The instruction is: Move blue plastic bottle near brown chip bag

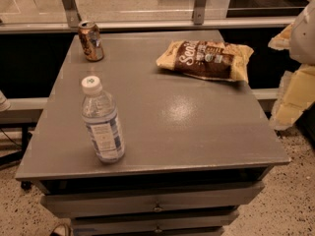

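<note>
The blue plastic bottle (102, 122) stands upright on the front left of the grey table (197, 127). It is clear, with a white cap and a blue-and-white label. The brown chip bag (206, 59) lies flat at the back right of the table, dark brown in the middle with pale yellow ends. My gripper (291, 95) shows as pale blocky parts at the right edge of the view, beyond the table's right side. It is close to the bag's right end and far from the bottle. It holds nothing that I can see.
A brown soda can (91, 41) stands at the table's back left corner. A metal rail and glass panel (147, 21) run behind the table. Drawers (157, 205) sit under the tabletop. Speckled floor lies at the right and left.
</note>
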Tool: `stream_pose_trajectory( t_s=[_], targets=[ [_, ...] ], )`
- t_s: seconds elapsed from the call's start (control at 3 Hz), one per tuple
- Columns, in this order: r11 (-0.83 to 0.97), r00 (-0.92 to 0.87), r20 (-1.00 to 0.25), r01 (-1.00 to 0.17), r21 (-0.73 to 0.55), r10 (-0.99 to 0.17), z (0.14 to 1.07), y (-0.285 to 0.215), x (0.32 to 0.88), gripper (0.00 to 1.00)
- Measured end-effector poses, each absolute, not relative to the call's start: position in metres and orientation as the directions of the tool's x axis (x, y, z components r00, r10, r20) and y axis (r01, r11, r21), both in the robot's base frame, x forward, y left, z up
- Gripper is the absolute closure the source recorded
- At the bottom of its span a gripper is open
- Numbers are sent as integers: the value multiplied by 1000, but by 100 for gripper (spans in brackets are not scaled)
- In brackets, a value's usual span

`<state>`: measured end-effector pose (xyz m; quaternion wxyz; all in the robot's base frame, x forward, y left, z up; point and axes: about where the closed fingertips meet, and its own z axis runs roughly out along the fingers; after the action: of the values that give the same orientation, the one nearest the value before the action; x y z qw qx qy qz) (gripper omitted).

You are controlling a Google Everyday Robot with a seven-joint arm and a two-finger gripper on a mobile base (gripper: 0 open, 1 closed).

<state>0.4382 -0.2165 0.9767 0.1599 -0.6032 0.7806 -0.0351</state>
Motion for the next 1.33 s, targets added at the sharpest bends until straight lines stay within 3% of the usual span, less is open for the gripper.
stream_pose_trajectory(
  t_s=[0.67, 1.0, 1.33],
  targets=[
    [273, -212, -244, -928, -252, -946, 976, -209, 438, 0],
    [287, -193, -345, -925, -247, -919, 966, -198, 438, 0],
    [301, -142, -522, -924, -235, -841, 943, -174, 444, 0]
  ],
)
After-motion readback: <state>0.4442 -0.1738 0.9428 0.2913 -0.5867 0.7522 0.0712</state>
